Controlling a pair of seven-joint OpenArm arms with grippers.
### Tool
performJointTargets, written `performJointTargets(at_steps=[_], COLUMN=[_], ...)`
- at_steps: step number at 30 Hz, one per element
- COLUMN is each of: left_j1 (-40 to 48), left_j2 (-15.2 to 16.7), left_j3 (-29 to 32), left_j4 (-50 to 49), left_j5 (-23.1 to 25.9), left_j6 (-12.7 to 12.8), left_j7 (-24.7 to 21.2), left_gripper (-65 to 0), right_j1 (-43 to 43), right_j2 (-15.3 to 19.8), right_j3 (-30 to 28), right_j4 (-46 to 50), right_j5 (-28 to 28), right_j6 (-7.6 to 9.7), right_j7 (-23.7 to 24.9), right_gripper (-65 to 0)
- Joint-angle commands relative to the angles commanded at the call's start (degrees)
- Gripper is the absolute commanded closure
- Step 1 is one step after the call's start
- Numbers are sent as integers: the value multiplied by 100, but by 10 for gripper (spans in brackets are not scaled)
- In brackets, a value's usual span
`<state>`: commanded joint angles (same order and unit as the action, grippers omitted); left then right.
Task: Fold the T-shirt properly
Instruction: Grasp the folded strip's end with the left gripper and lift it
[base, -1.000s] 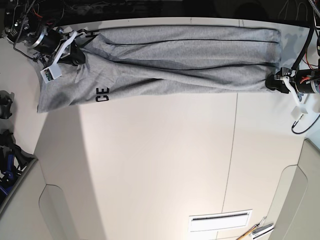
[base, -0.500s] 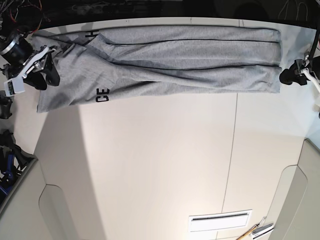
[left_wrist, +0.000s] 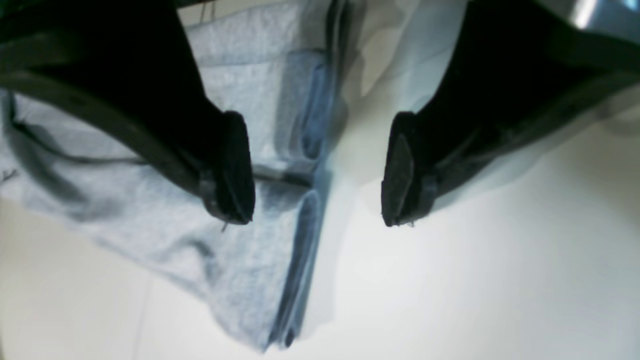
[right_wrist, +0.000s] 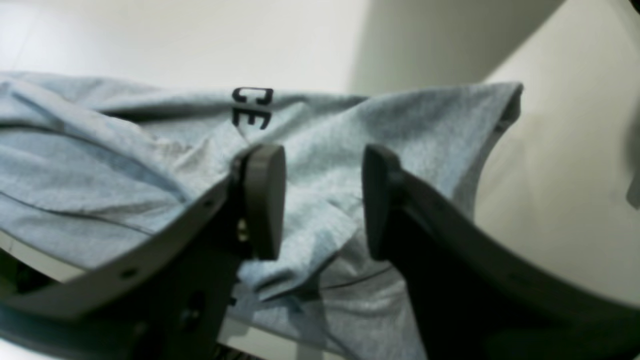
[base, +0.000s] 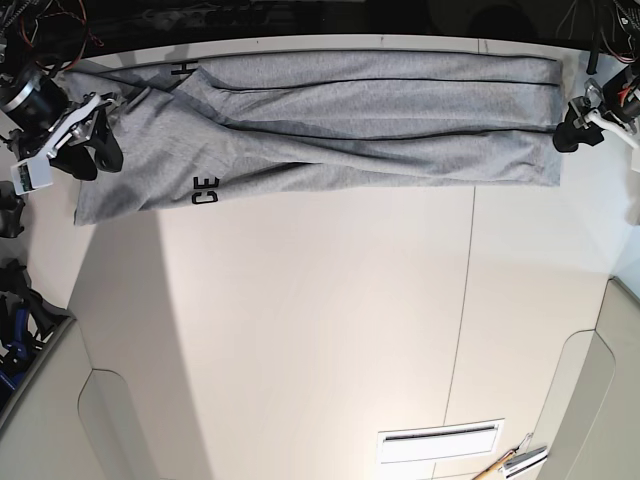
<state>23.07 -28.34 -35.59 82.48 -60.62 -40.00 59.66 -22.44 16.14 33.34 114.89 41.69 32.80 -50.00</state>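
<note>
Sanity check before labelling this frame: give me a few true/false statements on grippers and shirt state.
1. The left gripper is open with nothing between its fingers. True.
2. The right gripper is clamped on the T-shirt. False: its jaws stand apart above the cloth.
3. The T-shirt lies as a long band along the far edge of the table. True.
4. No lettering shows on the shirt. False: black letters show near the right gripper's end.
5. The left gripper sits over the middle of the shirt. False: it is at the shirt's end.
</note>
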Motion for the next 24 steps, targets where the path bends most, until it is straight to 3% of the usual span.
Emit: performJointTargets(at_steps=[5, 14, 24], left_j1=[203, 380, 378], left_j2=[136, 149, 387], left_j3=[0, 2, 111], left_j4=[2, 2, 4], left_j5=[-310, -398, -387], left_j6=[0, 0, 0], left_j7=[13, 13, 90], left_gripper=[-436, -435, -433], right_j1=[2, 4, 2], right_j2=[0, 0, 0], right_j3=[0, 0, 0], right_j4=[0, 0, 0], right_j5=[-9, 15, 31], right_j6=[0, 0, 0], right_j7=[-2, 2, 2], right_gripper=[-251, -251, -251])
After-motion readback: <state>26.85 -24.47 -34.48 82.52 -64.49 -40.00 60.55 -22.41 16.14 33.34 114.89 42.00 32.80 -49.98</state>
